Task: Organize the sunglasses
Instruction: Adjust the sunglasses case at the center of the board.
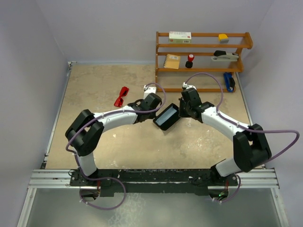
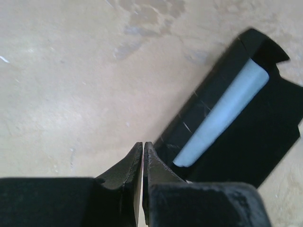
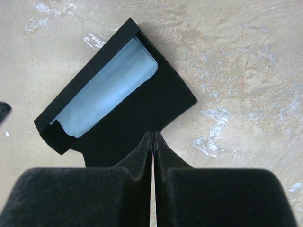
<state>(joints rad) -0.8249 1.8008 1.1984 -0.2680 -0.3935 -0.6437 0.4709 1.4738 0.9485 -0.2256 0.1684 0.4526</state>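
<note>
Red sunglasses (image 1: 121,96) well left of left hand (image 1: 156,112) at black case (image 1: 166,117)

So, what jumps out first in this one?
The open black case at the centre of the table, a light blue cloth inside it, with the left gripper and right gripper both closed at its edges. The red sunglasses lie apart to the left, outside the case.
</note>
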